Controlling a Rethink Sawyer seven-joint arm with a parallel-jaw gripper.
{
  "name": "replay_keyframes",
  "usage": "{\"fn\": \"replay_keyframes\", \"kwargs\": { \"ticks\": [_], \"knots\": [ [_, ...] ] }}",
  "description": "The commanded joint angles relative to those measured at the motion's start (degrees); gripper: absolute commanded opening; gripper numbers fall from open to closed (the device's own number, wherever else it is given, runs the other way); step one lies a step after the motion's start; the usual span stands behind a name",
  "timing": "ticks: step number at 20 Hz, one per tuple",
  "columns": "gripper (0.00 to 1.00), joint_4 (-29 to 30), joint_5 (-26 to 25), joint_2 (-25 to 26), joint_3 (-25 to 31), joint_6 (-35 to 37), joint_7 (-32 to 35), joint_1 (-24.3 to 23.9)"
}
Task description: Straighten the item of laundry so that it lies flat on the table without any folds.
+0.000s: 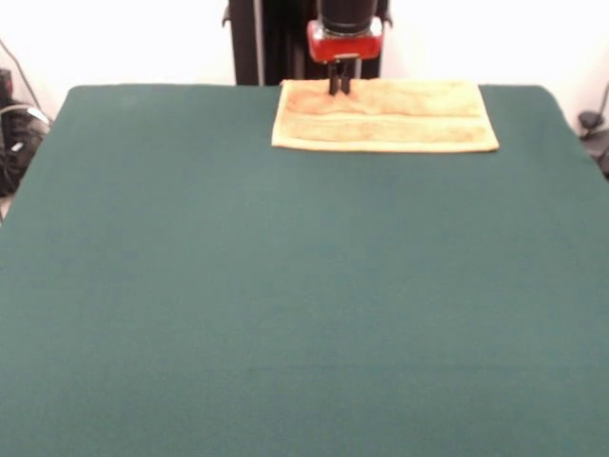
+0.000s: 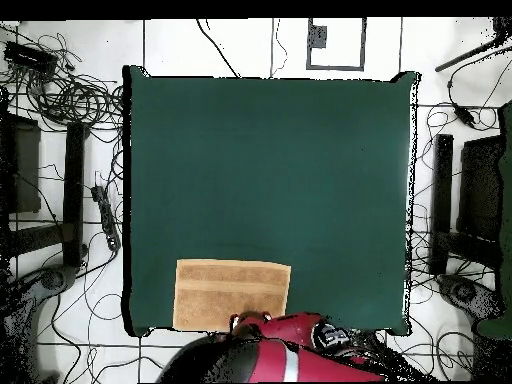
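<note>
The orange-tan towel lies spread out at the table's far edge, just in front of the robot's pedestal. It is a wide rectangle with a band running along its length. It is slightly rumpled under the gripper. My gripper comes straight down onto the towel's far edge, left of its middle, with the fingers close together and the tips pinching the cloth. In the overhead view the towel lies at the table's bottom edge, left of centre. The red arm covers the gripper there.
The towel's far edge lies along the table's edge next to the black pedestal. Cables and black stands lie on the floor around the table.
</note>
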Motion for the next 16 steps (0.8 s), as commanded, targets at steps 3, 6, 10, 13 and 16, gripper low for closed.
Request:
{"fn": "replay_keyframes", "kwargs": {
  "ticks": [3,6,10,13,16],
  "knots": [
    [0.00,-13.79,-1.20,-2.43,8.86,7.13,-1.38,-0.57],
    [0.00,-13.53,-1.14,-3.72,8.21,8.30,-0.43,0.34],
    [0.00,-12.78,-0.99,-6.09,7.54,10.41,0.21,1.29],
    [0.00,-11.84,-0.80,-7.98,7.11,11.64,0.91,1.88],
    [0.00,-11.73,-0.69,-9.44,7.05,12.96,0.99,2.30]
  ]
}}
